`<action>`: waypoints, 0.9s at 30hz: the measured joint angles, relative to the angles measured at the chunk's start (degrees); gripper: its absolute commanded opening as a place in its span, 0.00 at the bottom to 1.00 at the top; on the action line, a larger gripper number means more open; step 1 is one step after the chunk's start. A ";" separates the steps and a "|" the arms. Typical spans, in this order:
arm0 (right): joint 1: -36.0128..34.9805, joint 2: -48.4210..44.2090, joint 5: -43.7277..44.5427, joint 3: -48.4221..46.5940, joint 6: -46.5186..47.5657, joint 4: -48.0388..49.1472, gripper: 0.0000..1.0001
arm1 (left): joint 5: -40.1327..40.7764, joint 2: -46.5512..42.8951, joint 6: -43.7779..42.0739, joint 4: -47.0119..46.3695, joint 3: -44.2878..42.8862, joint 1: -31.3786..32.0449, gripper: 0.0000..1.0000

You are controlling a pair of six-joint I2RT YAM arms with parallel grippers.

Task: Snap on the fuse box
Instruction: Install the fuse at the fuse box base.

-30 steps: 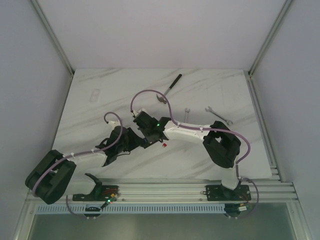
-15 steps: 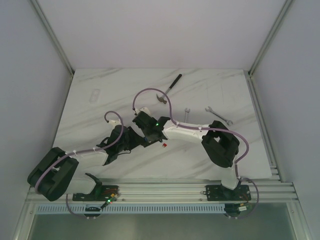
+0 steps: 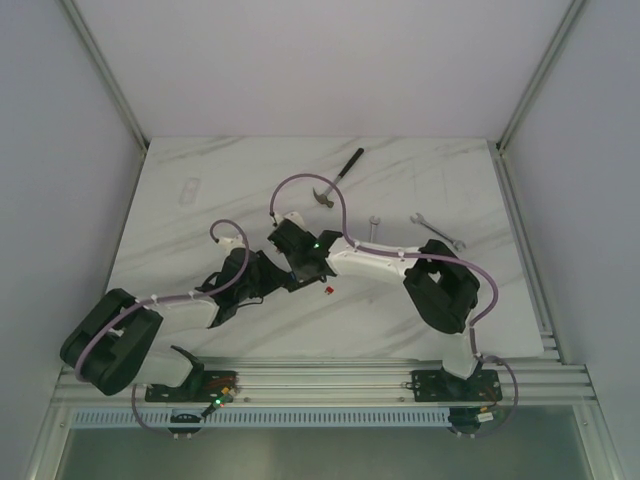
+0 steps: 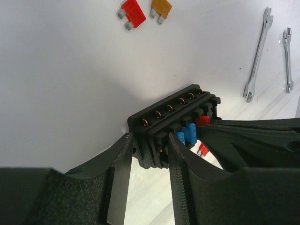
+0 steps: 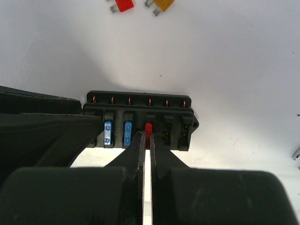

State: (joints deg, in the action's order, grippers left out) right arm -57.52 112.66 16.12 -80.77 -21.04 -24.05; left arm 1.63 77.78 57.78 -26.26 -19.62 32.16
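The fuse box (image 4: 173,115) is a small black box with a row of copper terminals, two blue fuses (image 5: 117,132) and one red fuse (image 5: 148,127) in its slots. My left gripper (image 4: 151,145) is shut on the box's near end, one finger against each side. My right gripper (image 5: 148,137) comes in from the right, its narrow jaws shut on the red fuse that sits in the box (image 5: 140,108). In the top view both grippers (image 3: 283,270) meet at mid-table and cover the box.
A loose red fuse (image 4: 131,12) and an orange fuse (image 4: 161,8) lie beyond the box; another red fuse (image 3: 328,290) lies beside the grippers. Two wrenches (image 3: 372,230) (image 3: 438,232) and a hammer (image 3: 338,175) lie farther back. A clear oblong piece (image 3: 190,190) rests far left.
The left arm's elbow has swung a little right and forward, and both wrists have edged slightly away from the bases. Both grips look unchanged.
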 measured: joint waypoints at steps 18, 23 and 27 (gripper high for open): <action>1.79 3.15 -0.94 -4.07 0.76 -4.02 0.00 | -1.07 4.04 -0.52 -3.13 -1.73 -0.83 0.43; 2.12 2.58 -1.92 -4.52 1.03 -4.76 0.01 | -1.42 3.89 -0.50 -3.10 -1.73 -0.96 0.44; 2.62 2.38 -3.58 -5.51 1.11 -6.19 0.06 | -2.21 3.58 -0.46 -2.73 -1.73 -0.98 0.45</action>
State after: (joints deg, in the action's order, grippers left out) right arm -54.89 115.04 12.53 -86.28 -19.92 -30.24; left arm -0.58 81.36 57.32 -28.99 -21.34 31.18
